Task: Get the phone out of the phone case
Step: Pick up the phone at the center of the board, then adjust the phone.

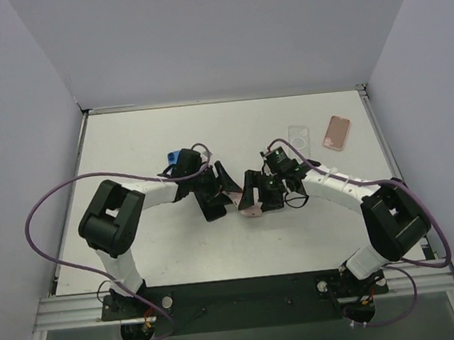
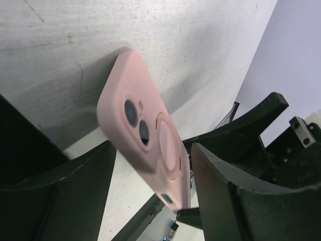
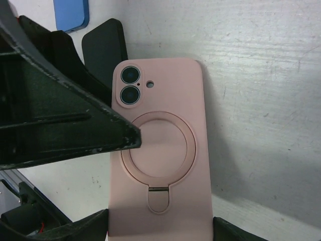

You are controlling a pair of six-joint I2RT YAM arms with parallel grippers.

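Note:
A pink phone case with the phone in it, its camera lenses and round ring stand facing the right wrist camera, is held above the table at the centre. My right gripper is shut on its lower end, one finger on each long side. In the top view the right gripper and left gripper meet over the case. My left gripper is open around the case's camera end. Its right finger is close to the edge, and a gap shows by its left finger.
A clear case and a second pink case or phone lie at the back right of the table. A blue flat item lies behind the left arm and also shows in the right wrist view. Grey walls enclose three sides.

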